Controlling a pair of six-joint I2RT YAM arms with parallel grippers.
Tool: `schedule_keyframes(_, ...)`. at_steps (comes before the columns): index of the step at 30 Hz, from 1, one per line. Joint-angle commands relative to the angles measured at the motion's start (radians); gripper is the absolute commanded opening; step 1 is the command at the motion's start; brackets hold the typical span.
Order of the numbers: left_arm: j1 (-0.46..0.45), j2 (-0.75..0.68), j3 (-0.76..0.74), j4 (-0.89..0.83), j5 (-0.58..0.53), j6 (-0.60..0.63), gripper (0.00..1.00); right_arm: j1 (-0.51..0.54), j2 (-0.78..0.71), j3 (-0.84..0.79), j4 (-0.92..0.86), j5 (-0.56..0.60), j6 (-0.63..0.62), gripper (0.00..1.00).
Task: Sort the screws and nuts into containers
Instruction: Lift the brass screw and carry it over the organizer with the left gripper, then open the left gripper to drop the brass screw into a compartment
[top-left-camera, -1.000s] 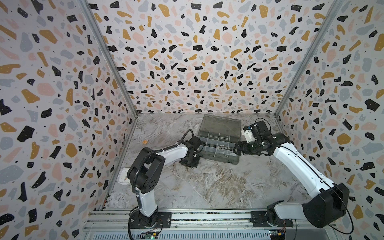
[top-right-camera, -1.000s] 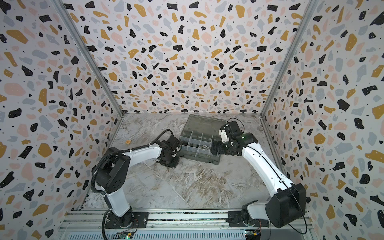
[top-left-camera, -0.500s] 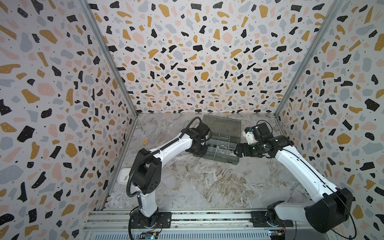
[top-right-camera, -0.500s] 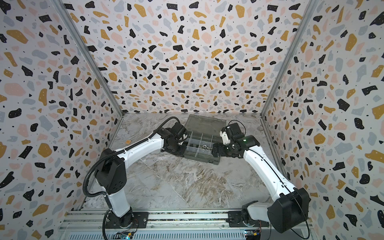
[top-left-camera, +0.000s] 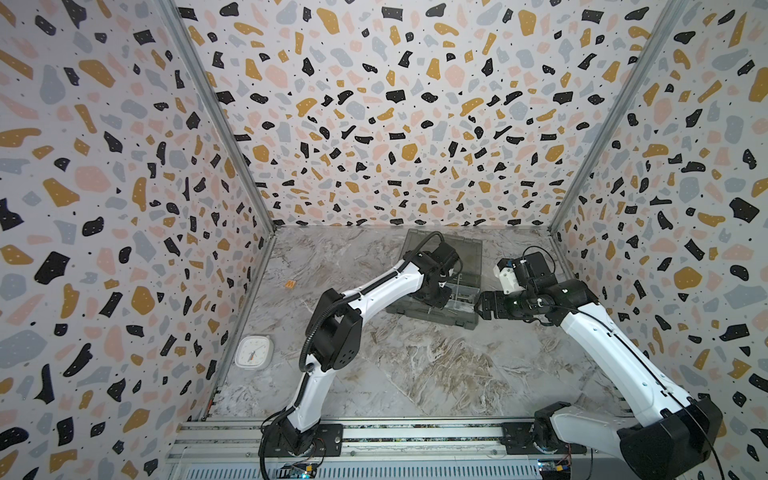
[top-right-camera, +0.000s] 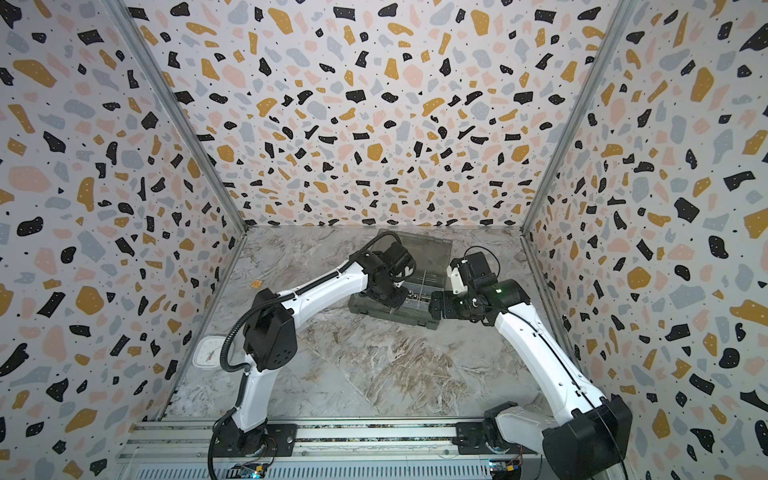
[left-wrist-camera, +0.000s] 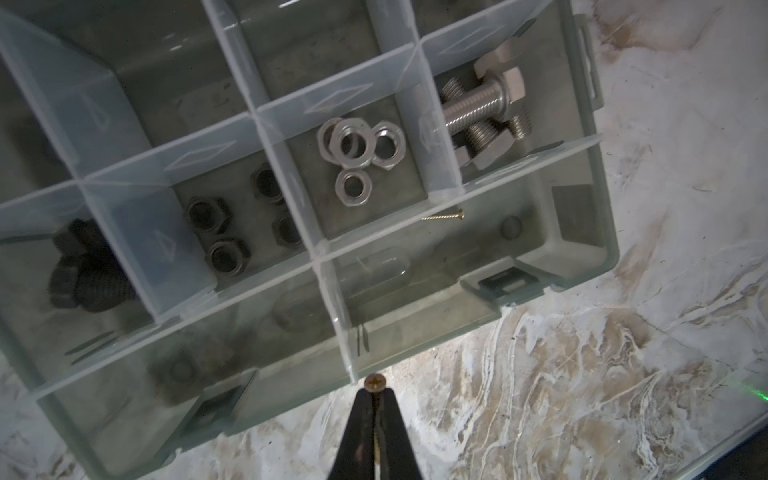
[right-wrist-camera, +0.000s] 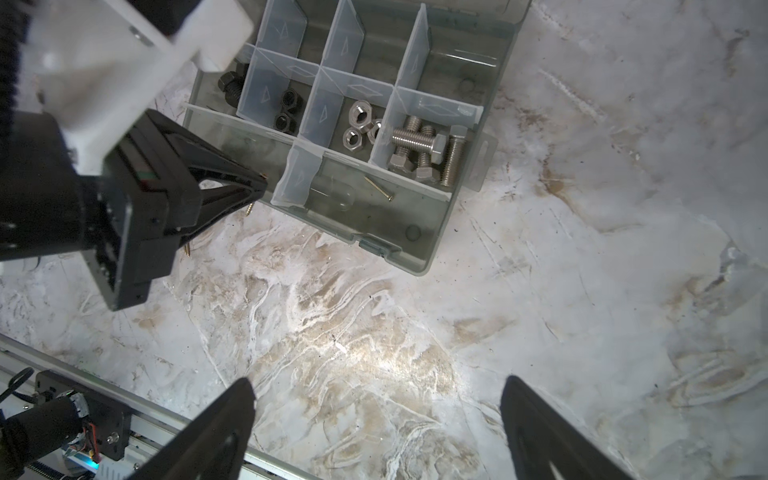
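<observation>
At the organiser (left-wrist-camera: 590, 249), left hand (left-wrist-camera: 375, 399) arrives holding screw (left-wrist-camera: 375, 383).

Both arms are the same build: glossy white shells on the long links, chunky matte black housings at the joints. The left arm (top-left-camera: 386, 286) has a ribbed black cable (top-left-camera: 306, 349) running off its elbow. The right arm (top-left-camera: 615, 349) carries a white block (top-left-camera: 507, 278) at the wrist and a small green light (top-right-camera: 500, 286). The left pincer (right-wrist-camera: 262, 183) and right pincer (right-wrist-camera: 378, 384) are black with tapered wedge fingers. There's a red-green mark (right-wrist-camera: 143, 176) on the left one, maybe a sticker.
</observation>
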Motion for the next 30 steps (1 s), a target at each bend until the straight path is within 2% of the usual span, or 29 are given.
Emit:
schedule_keyframes(1,-0.014,0.038,0.069,-0.028,0.028,0.016,0.05,-0.022,-0.037,0.005,-0.062,0.023,0.006,0.94)
schedule_keyframes(8,-0.021,0.108,0.127,-0.002,0.059,0.006,0.06,-0.046,-0.050,0.024,-0.117,0.051,-0.008,0.94)
schedule_keyframes(24,-0.022,0.135,0.132,-0.002,0.041,0.037,0.07,-0.066,-0.044,0.055,-0.140,0.061,0.004,0.94)
schedule_keyframes(26,-0.022,0.133,0.133,-0.008,0.040,0.043,0.17,-0.067,-0.043,0.060,-0.140,0.061,0.004,0.94)
schedule_keyframes(29,-0.020,0.123,0.133,-0.010,0.030,0.048,0.41,-0.067,-0.040,0.066,-0.138,0.059,0.004,0.94)
schedule_keyframes(30,-0.020,0.117,0.134,-0.010,0.027,0.049,0.45,-0.067,-0.038,0.067,-0.136,0.055,0.002,0.94)
